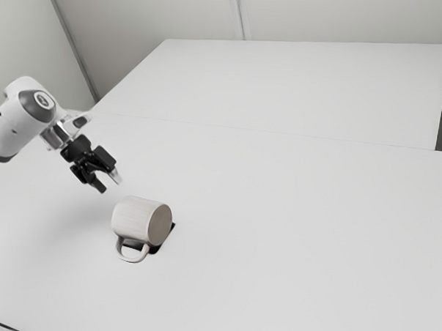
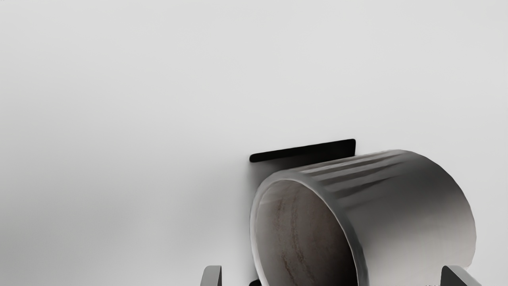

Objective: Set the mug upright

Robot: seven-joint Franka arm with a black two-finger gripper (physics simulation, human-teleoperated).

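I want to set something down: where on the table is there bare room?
The table is bare between the mug and the exterior view's right edge. It is crowded around the tipped mug, with the gripper near its open mouth.

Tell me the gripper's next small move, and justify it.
I'd ease the open gripper down toward the mug, aiming its fingers to straddle it: the mug lies on its side, mouth toward the gripper, and the fingers stand apart, short of it.
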